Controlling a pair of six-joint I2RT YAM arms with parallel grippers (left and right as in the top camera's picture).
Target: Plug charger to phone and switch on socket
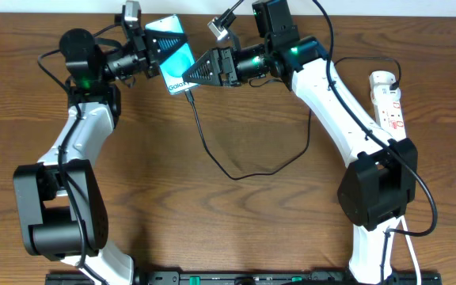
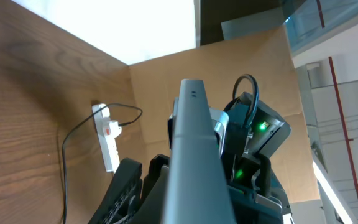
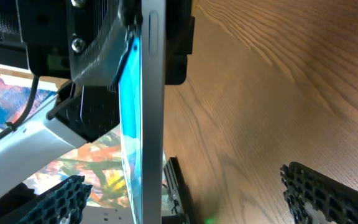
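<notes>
The phone (image 1: 174, 52), with a light blue screen, is held tilted off the table at the back, and my left gripper (image 1: 147, 49) is shut on its upper end. My right gripper (image 1: 190, 76) is open at the phone's lower end. In the right wrist view its fingers (image 3: 194, 199) stand wide on either side of the phone's thin edge (image 3: 152, 112). The charger cable (image 1: 240, 179) runs from the phone's lower edge in a loop across the table to the white socket (image 1: 388, 99) at the right. The left wrist view shows the phone edge-on (image 2: 194, 155), the socket (image 2: 109, 140) and the cable (image 2: 63, 180).
The wooden table's back edge lies just behind the phone. The right arm's white links (image 1: 335, 95) cross between the phone and the socket. Both arm bases stand at the front (image 1: 58, 229), (image 1: 374, 190).
</notes>
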